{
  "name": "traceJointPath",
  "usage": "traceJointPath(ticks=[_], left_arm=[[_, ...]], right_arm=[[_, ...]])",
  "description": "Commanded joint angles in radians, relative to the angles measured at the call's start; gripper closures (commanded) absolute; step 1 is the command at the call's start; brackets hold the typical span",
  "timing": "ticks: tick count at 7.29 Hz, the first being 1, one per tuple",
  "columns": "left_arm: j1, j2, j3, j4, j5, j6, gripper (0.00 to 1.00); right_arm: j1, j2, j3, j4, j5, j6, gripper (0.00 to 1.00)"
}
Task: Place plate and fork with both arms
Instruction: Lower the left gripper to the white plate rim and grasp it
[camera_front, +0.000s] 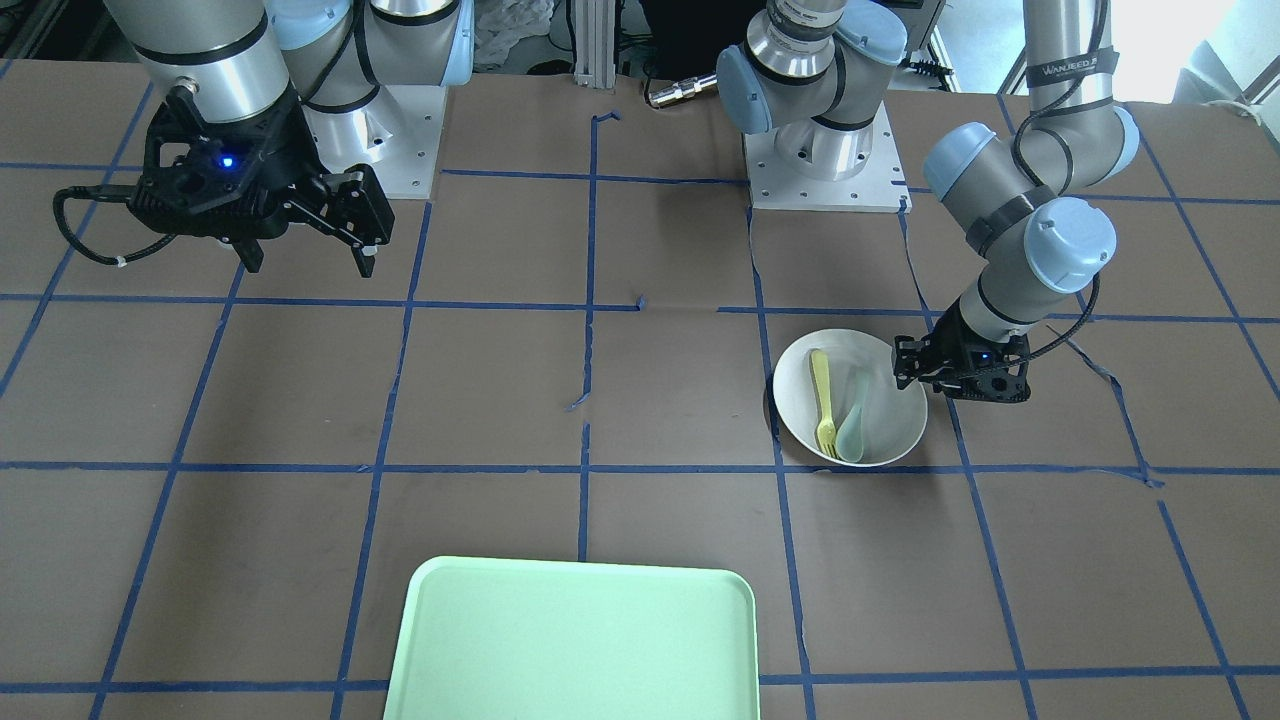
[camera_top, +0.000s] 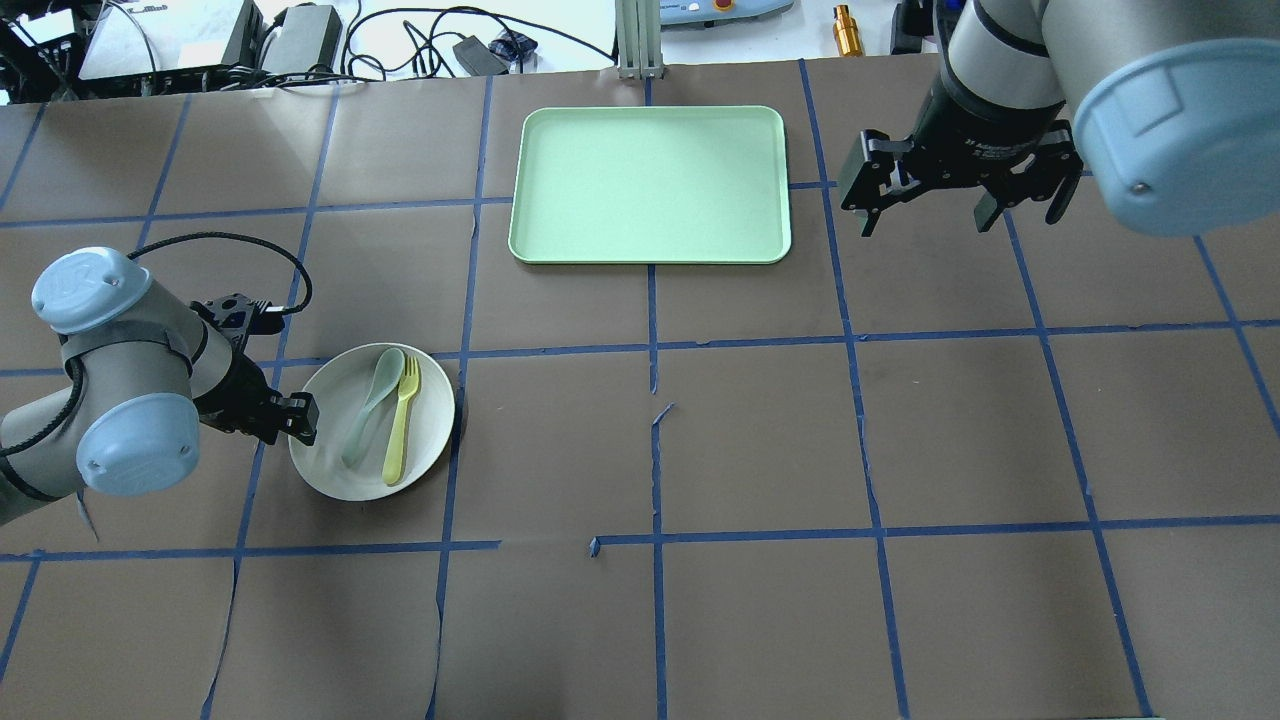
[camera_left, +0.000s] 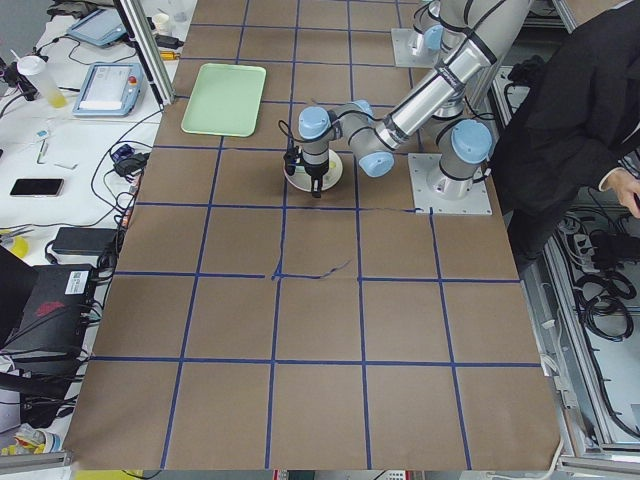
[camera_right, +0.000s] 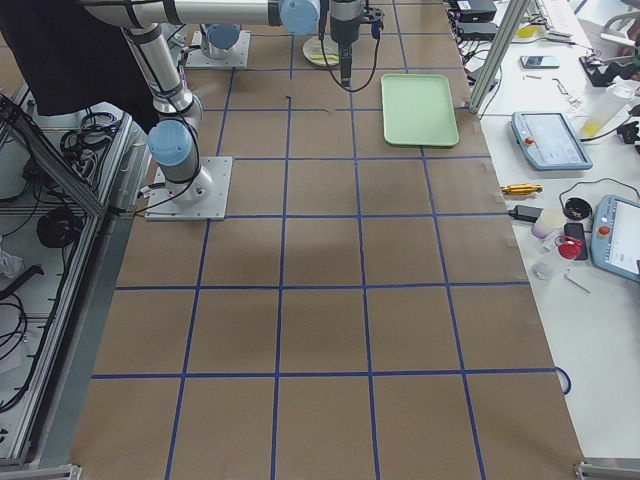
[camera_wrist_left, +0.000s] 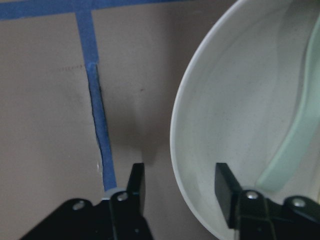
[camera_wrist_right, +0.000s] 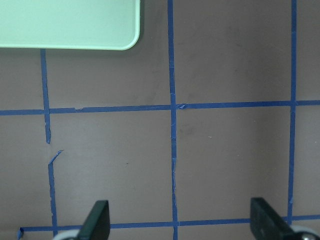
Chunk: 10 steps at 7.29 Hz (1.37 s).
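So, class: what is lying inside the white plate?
A yellow fork and a grey-green spoon lie side by side in the plate. The fingers of the left gripper straddle its rim, one inside. The plate surface beneath the cutlery is covered.

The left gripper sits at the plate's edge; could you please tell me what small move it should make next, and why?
Probably close it on the rim. In the wrist view the left gripper is open and straddles the plate's rim, one finger outside over the table, the other inside; the fork and spoon lie farther in.
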Motion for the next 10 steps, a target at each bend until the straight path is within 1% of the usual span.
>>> traceJointPath(ticks=[1,2,5,6,7,8,9,10], left_arm=[[0.0,-0.006,0.003,0.002,-0.005,-0.006,0.95],[0.0,-0.006,0.016,0.001,-0.01,-0.011,1.0],[0.006,-0.006,0.045,-0.011,-0.01,-0.02,1.0],[0.006,-0.004,0.09,-0.077,-0.062,-0.049,1.0],[0.006,-0.004,0.161,-0.203,-0.114,-0.093,1.0],[0.005,-0.013,0.234,-0.284,-0.161,-0.151,1.0],[-0.001,-0.028,0.282,-0.341,-0.206,-0.235,1.0],[-0.006,-0.041,0.302,-0.338,-0.316,-0.358,1.0]], right_arm=[[0.0,0.0,0.0,0.001,0.0,0.0,0.0],[0.0,0.0,-0.002,0.001,0.0,0.0,0.0],[0.0,0.0,-0.003,0.001,0.0,0.0,0.0],[0.0,0.0,-0.002,0.001,0.0,0.0,0.0],[0.0,0.0,-0.002,0.001,0.0,0.0,0.0],[0.0,0.0,-0.002,0.001,0.0,0.0,0.0],[0.0,0.0,0.0,0.001,0.0,0.0,0.0],[0.0,0.0,-0.002,-0.001,0.0,0.0,0.0]])
